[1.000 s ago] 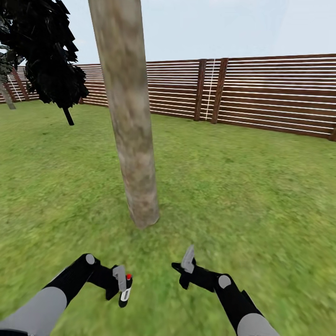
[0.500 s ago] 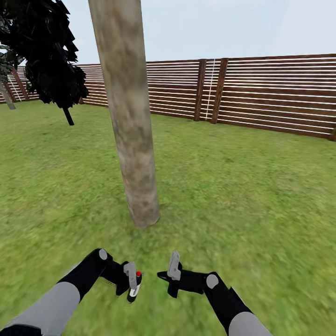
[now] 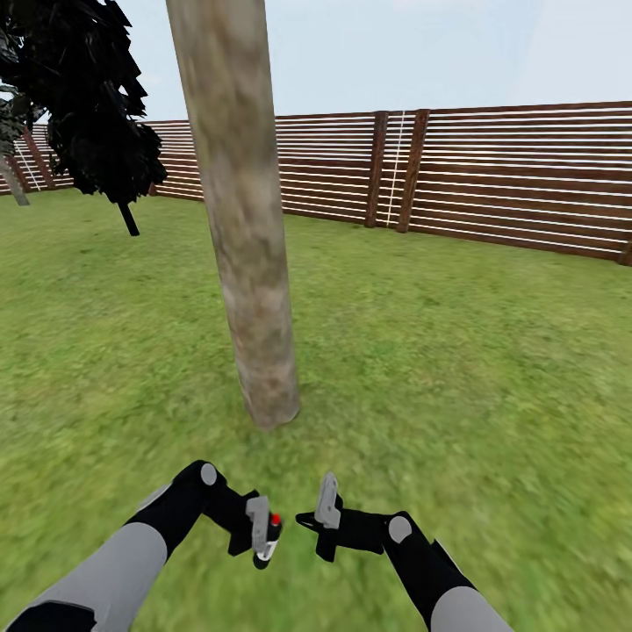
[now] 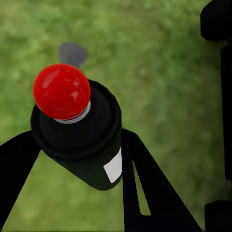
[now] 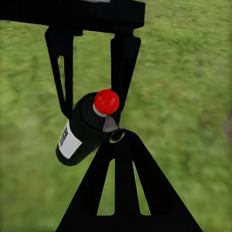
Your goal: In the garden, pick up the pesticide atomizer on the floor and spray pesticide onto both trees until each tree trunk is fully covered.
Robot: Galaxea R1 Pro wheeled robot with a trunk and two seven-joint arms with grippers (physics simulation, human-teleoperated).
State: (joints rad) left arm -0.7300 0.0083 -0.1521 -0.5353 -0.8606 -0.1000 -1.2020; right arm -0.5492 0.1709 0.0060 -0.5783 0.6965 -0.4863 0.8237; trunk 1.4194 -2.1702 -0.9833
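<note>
Atomizer (image 3: pixel 269 537) sits pinched in my left gripper (image 3: pixel 263 537), low over the lawn (image 3: pixel 491 369) before the trunk (image 3: pixel 246 246). To its right, my right gripper (image 3: pixel 326 505) is closed.

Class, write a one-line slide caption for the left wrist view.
Left pincer grips a black sprayer with a red tip above the lawn.
</note>
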